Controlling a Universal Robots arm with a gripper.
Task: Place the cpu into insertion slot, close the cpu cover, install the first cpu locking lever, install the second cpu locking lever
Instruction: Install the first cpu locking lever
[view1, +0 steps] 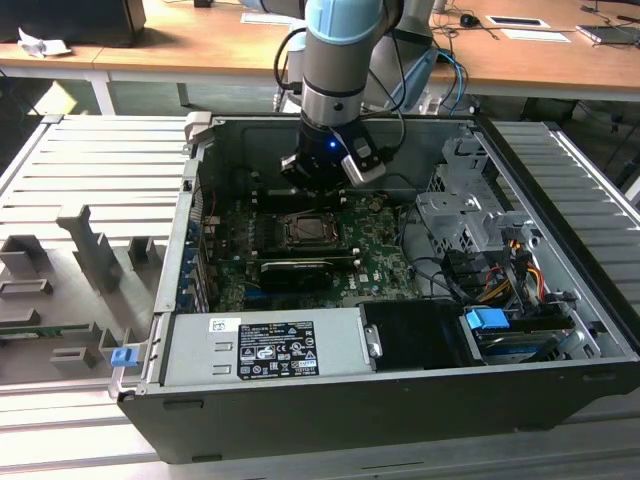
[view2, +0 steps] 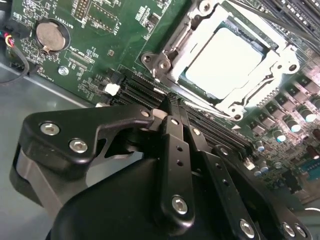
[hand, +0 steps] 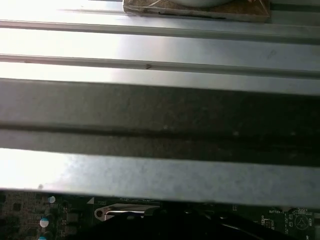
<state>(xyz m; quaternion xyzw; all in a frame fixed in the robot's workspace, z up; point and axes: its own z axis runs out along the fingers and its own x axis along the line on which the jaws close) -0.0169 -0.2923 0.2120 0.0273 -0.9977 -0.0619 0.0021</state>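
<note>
Already the cpu lies seated in the insertion slot, its pale metal top showing through the window of the cpu cover, which rests flat over it in the second wrist view; so the step in hand appears to be the locking levers, not the placing. In the exterior view the claw hangs inside the open computer case, above the green motherboard and just beyond the socket; in the second wrist view its black fingers lie pressed together with nothing between them, tips pointing toward the near edge of the cover, close to the black memory slots. A thin lever rod runs along the far side of the cover; whether it is already hooked under its catch I cannot tell from this angle. To do the step well, in my judgement, the closed tips should bear on the lever's bent handle rather than on the cover or the chip; the push should go down and then sideways under the retaining hook, slowly, since a slip would drive the tips into the capacitors beside the socket; the coin battery sits well apart and is no concern; the first wrist view gives a case wall and a strip of board, which helps little.
</note>
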